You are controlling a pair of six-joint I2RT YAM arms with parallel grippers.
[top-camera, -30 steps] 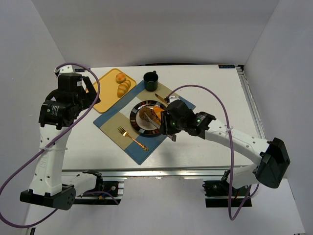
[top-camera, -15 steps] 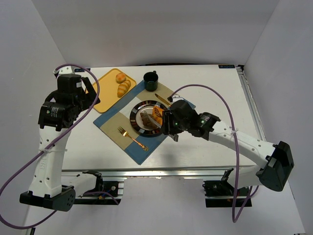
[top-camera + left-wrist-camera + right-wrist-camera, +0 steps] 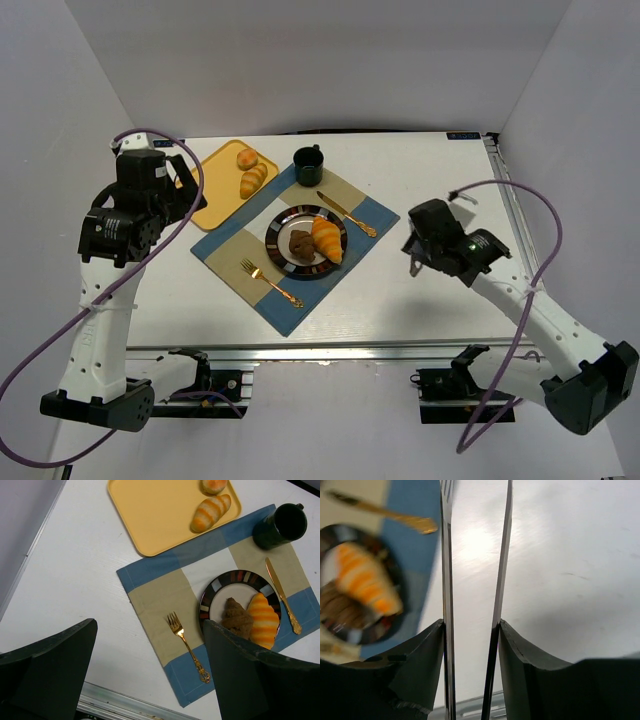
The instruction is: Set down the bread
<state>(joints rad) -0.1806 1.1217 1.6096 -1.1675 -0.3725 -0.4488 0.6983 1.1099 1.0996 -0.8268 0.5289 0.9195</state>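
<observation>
Both pieces of bread on the plate, both arms off to the sides.
The golden croissant point(image 3: 327, 240) and the dark brown chunk point(image 3: 301, 243) lie touching, side by side, on the dark-rimmed plate point(image 3: 272, 232). The plate sits on the blue-and-tan placemat point(image 3: 228, 250), between a gold fork point(image 3: 268, 281) and a gold knife point(image 3: 346, 212). The right fingers point(image 3: 446, 590) hover over bare tabletop point(image 3: 440, 180) beside the placemat, slightly parted with metal tongs between them. The left fingers point(image 3: 50, 675), high near the yellow tray point(image 3: 215, 195), stand wide apart and empty.

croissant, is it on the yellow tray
No, the croissant lies on the dark-rimmed plate against the brown chunk, while the yellow tray holds only a bun and a roll.
</observation>
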